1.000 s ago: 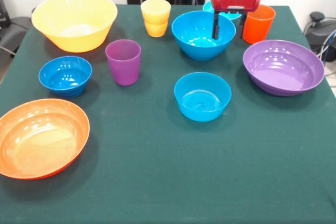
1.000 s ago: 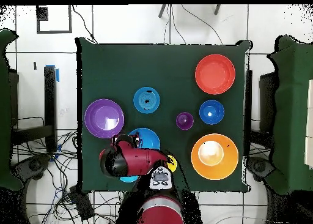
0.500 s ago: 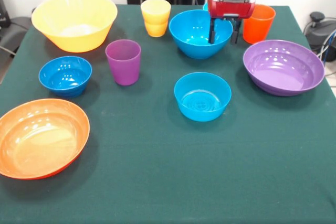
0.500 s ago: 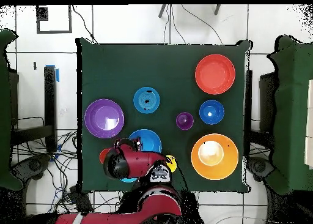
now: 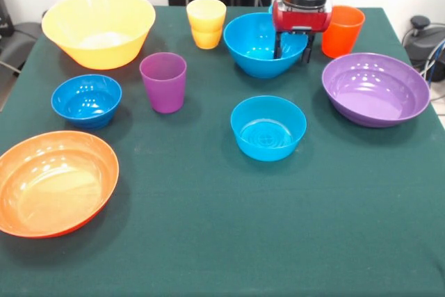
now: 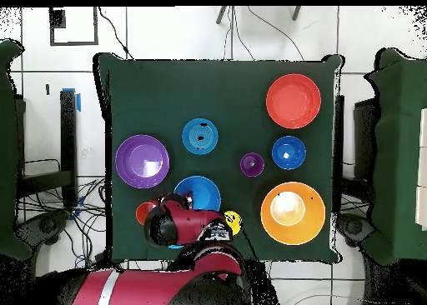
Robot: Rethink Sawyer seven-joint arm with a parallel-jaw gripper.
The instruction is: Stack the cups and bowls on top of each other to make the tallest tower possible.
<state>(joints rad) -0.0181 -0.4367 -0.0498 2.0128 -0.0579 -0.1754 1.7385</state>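
Note:
My gripper (image 5: 291, 53) is open at the back of the table. It straddles the right rim of a mid-blue bowl (image 5: 261, 45), one finger inside and one outside. The orange cup (image 5: 342, 30) stands just right of it. The small cyan bowl is hidden behind the gripper. A second mid-blue bowl (image 5: 268, 128) sits in the middle and the wide purple bowl (image 5: 375, 88) at the right. The yellow cup (image 5: 206, 22), the purple cup (image 5: 163, 81), the large yellow bowl (image 5: 99, 27), the small dark blue bowl (image 5: 86, 99) and the wide orange bowl (image 5: 55, 180) lie to the left. Nothing is stacked.
In the overhead view the red arm (image 6: 171, 224) covers part of the mid-blue bowl (image 6: 198, 191) near the green table's edge (image 6: 113, 235). Cables lie on the floor around the table.
The gripper has moved left in the front view and come down over the far blue bowl's rim. Its fingers stand as far apart as before. That bowl has shifted slightly left; the other bowls and cups have not moved.

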